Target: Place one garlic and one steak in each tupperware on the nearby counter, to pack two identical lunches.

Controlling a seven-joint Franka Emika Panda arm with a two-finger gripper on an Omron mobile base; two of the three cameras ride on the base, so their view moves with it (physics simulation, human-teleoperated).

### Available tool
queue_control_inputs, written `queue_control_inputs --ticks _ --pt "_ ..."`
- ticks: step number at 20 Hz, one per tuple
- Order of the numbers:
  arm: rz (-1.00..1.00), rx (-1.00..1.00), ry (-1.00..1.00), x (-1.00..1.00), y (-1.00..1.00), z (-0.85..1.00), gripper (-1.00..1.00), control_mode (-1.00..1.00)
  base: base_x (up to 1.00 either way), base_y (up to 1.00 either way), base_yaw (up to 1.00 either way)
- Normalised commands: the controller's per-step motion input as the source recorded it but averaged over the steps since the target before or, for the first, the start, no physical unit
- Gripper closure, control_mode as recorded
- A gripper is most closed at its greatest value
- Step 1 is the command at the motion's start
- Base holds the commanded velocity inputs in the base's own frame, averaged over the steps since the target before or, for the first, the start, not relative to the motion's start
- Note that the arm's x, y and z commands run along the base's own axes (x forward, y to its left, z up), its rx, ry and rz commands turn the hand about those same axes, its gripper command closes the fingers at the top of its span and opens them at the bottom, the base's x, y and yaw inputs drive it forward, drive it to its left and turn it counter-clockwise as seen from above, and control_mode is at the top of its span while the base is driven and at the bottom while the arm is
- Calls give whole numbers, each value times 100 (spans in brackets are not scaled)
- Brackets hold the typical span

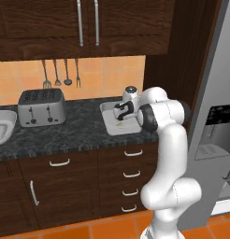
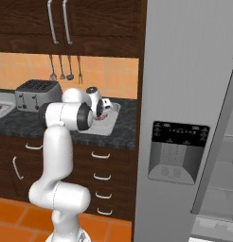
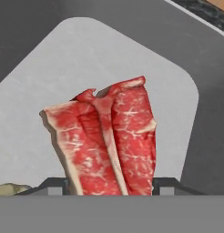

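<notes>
**Operator:** Left base view gives me the black speckled stone-look counter (image 1: 75,133) with the silver four-slot toaster (image 1: 42,107) on it. A second pale grey-white rimmed container (image 1: 3,127) sits at the far left edge with something red inside. My white arm (image 1: 166,154) rises from the lower right, folds at the elbow and reaches back left, so the gripper (image 1: 120,112) hangs over the rectangular pale grey-white tupperware tray (image 1: 110,122) beside the tall dark cabinet panel.

**Observer:** What does the right base view add?

**Operator:** It shows the grey refrigerator door (image 2: 184,118) with its dispenser panel, which the left one cuts off. I also catch a red patch at the gripper (image 2: 103,113), over that same tray (image 2: 109,124).

**Observer:** And the hand view?

**Operator:** That one settles it. The flat slab of raw red steak with whitish fat streaks (image 3: 107,141) stands between the two dark fingertips (image 3: 54,186); I have them clamped on it above the tray floor (image 3: 86,59). A tiny pale yellowish garlic bulb (image 3: 11,189) lies at the lower left, on the tray.
</notes>
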Motion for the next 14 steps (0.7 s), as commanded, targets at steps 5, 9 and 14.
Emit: queue_control_inputs --ticks 5,9,14 --pt "0 0 0 21 0 -18 100 -100 0 0 0" --pt "0 0 0 26 0 -6 100 -100 0 0 0" --pt "0 0 0 18 0 -5 100 -100 0 0 0"
